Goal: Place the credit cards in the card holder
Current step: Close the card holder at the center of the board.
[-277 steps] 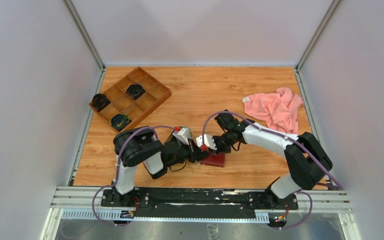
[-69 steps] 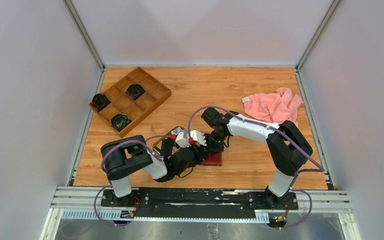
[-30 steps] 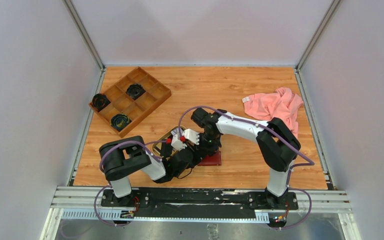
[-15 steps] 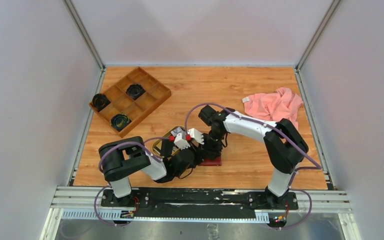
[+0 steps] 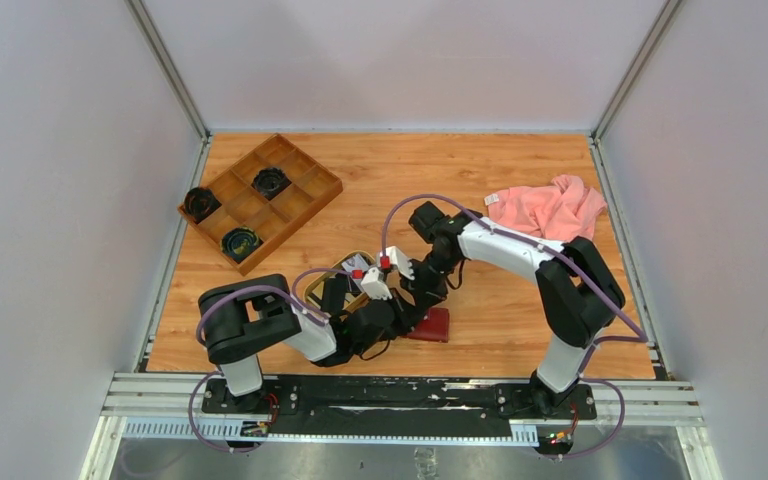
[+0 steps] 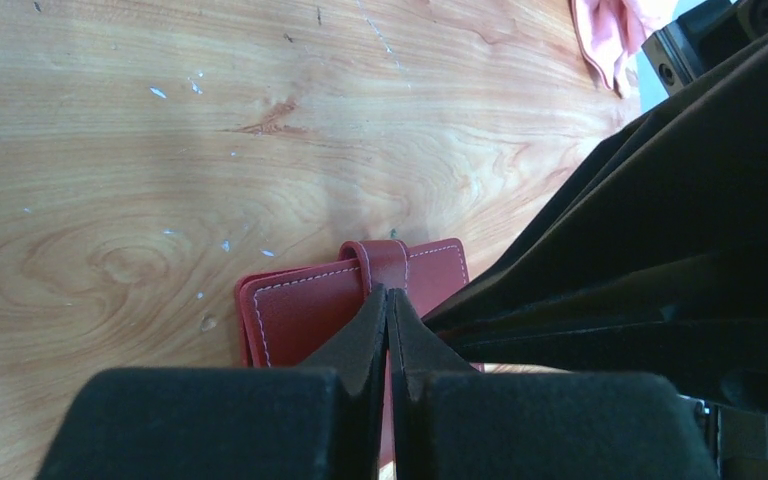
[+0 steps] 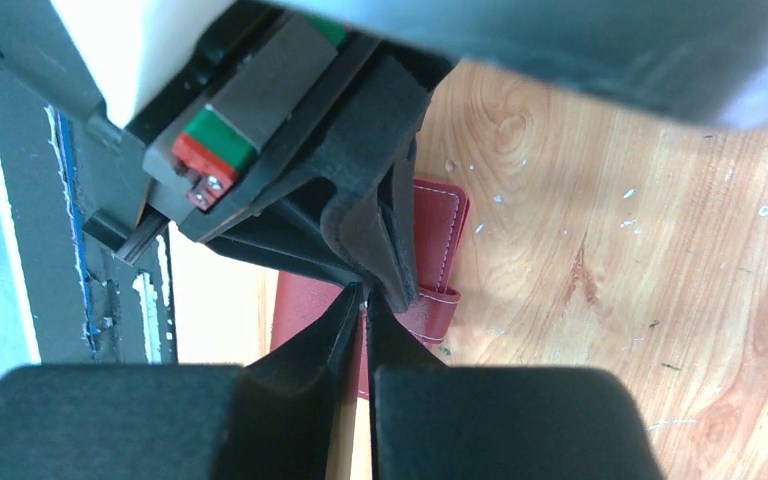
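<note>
1. 2 grippers meet over the card holder (image 5: 432,323), which lies on the wooden table (image 6: 140,140) near its front edge, between the arms.
2. Left gripper (image 6: 388,294): fingers pressed together, tips at the holder's snap tab (image 6: 385,262). Whether a layer of leather is pinched between them I cannot tell.
3. Right gripper (image 7: 362,292): fingers almost together, tips just beside the same tab. Nothing identifiable is held.
4. Done, as I judge it: 0 credit cards are in. The holder looks folded, with the tab wrapped over its edge.
5. Left to do: open it, fetch the credit cards and slide them in. No card shows clearly in any view. 1 tan tray (image 5: 318,288) lies partly hidden under the left arm (image 5: 260,320).
</note>
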